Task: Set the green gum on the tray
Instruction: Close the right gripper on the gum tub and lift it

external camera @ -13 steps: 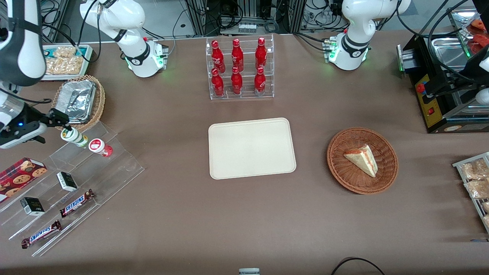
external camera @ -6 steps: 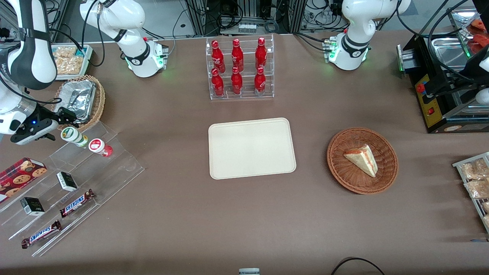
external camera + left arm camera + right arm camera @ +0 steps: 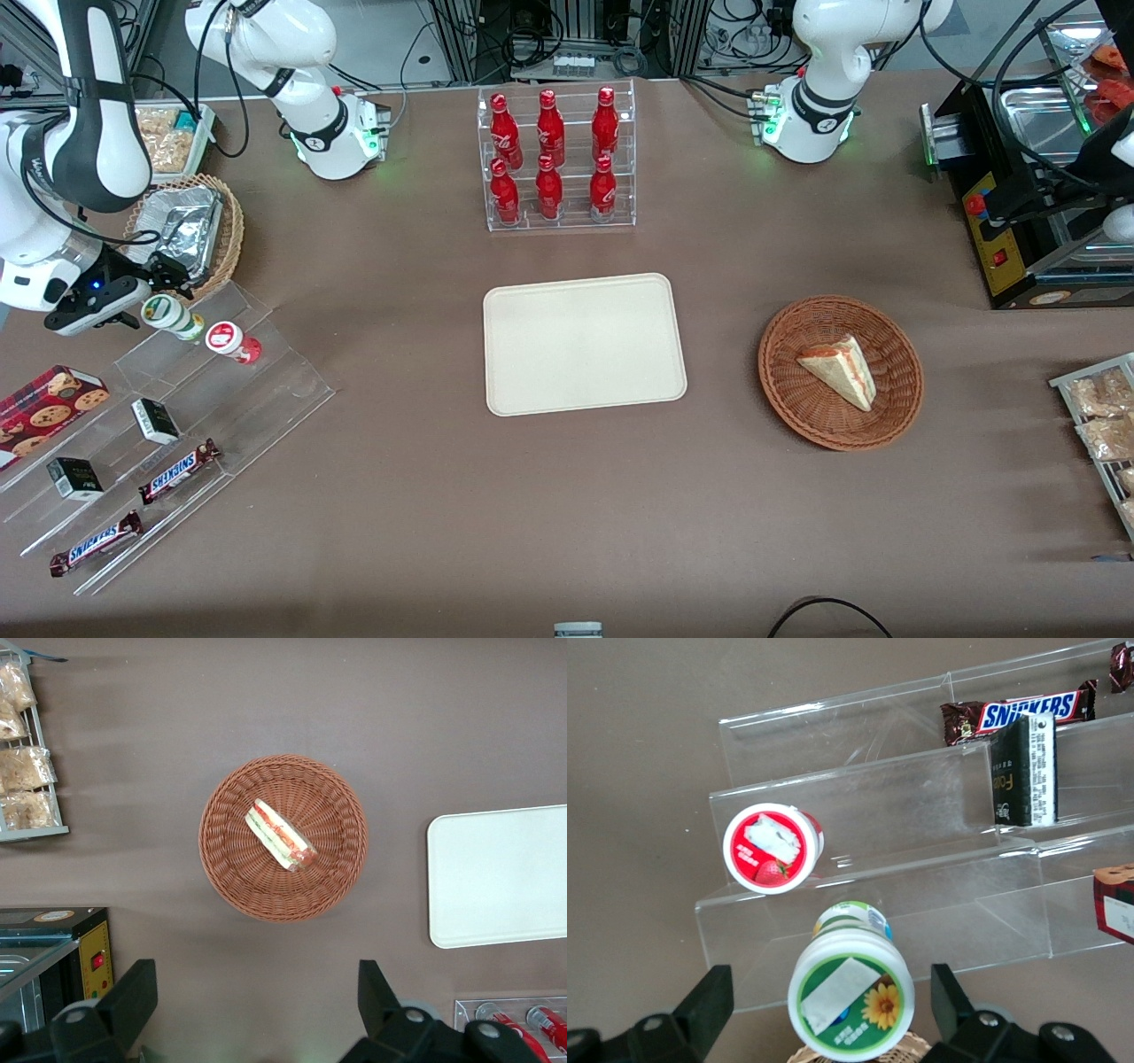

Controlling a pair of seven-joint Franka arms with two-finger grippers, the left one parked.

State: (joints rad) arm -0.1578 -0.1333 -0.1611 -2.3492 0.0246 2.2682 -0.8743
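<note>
- Nearest the front camera, the clear stepped acrylic rack [image 3: 168, 443] at the working arm's end of the table serves as landmark. Its lowest steps carry two Snickers bars [image 3: 177, 470], and the steps above them hold two small dark boxes [image 3: 155, 420].
- A red cookie box [image 3: 49, 403] lies on the rack, farther toward the working arm's end than the dark boxes.
- On the rack's top step, farthest from the camera, stands the green gum [image 3: 170, 316], upright, its white lid with a green and orange mark facing up. It also shows in the right wrist view [image 3: 850, 990].
- Just beside the gum on the next step down, a little nearer the camera and apart from it, stands the red-lidded bottle [image 3: 232, 342], with its strawberry-marked lid [image 3: 772, 847].
- The gripper [image 3: 146, 288] hovers above the rack's top step, directly over the green gum. Its fingers [image 3: 709, 1005] are spread wide, one on each side of the lid and touching nothing.
- Close to the rack's top step, farther from the camera, a wicker basket [image 3: 232, 232] holds a foil container [image 3: 182, 229].
- The tray [image 3: 584, 343] lies flat, well apart from the rack toward the table's middle, with nothing on it.
- Toward the parked arm's end, well apart from the rack, a round wicker basket [image 3: 840, 372] holds a sandwich wedge [image 3: 840, 369].
- Farthest from the camera, a clear stand [image 3: 558, 159] holds red bottles.
</note>
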